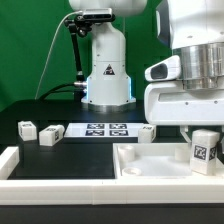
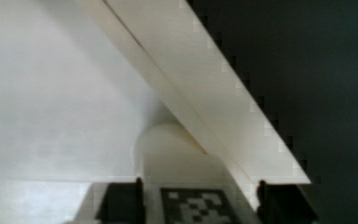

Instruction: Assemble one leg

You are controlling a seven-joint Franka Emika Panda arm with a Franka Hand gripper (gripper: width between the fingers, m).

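My gripper (image 1: pixel 205 136) is closing on one leg (image 1: pixel 205 152), a small white block with a black-and-white tag, upright over the right part of the white tabletop (image 1: pixel 150 172). In the wrist view the leg (image 2: pixel 194 160) sits between my two dark fingers (image 2: pixel 119 203), with my gripper (image 2: pixel 202 206) just inside the tabletop's raised rim (image 2: pixel 202 90), near a corner. Three more legs lie on the black table: two at the exterior view's left (image 1: pixel 27 127) (image 1: pixel 50 134) and one (image 1: pixel 147 131) behind the tabletop.
The marker board (image 1: pixel 105 129) lies flat at the back middle, in front of the robot base (image 1: pixel 105 70). A white raised border (image 1: pixel 10 165) runs along the exterior view's left and front edge.
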